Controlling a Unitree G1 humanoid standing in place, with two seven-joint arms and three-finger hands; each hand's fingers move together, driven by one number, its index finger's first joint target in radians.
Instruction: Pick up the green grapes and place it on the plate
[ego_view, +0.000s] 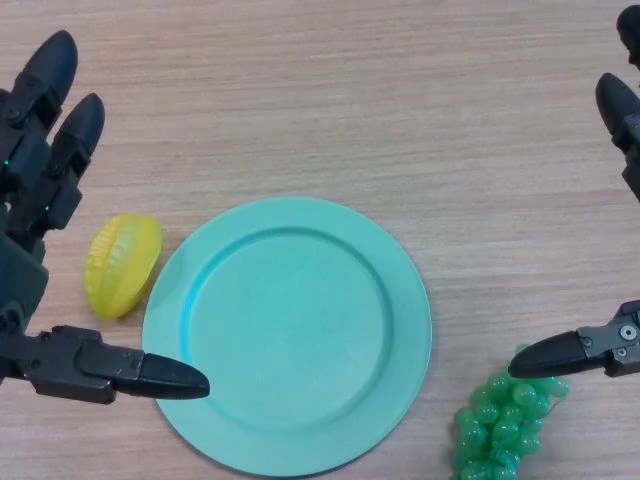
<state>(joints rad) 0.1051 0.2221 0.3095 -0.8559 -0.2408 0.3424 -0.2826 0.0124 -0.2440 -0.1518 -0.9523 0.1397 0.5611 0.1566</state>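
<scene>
- We see our right robot hand (610, 350) to the right of the plate (290, 330), its thumb tip over the top of the green grapes (505, 425), fingers straight and spread; it is released and grips nothing.
- Our left robot hand (40, 200) shows to the left of the plate, also relaxed and empty, with its thumb reaching over the plate's near-left rim.
- The grapes lie on the worktop (330, 90), just off the plate's near-right rim and partly cut off by the bottom edge of the view.
- We judge the grasp not yet made. The bunch is lumpy and loose, so a pinch on one or two grapes could slip, or the bunch could swing as it lifts.
- Closing from only the top could push the bunch further out of view.
- The left thumb above the rim might nudge the plate if it drops.
- Count: one plate, one bunch of grapes, one yellow fruit (122, 265) left of the plate, two robot hands.
</scene>
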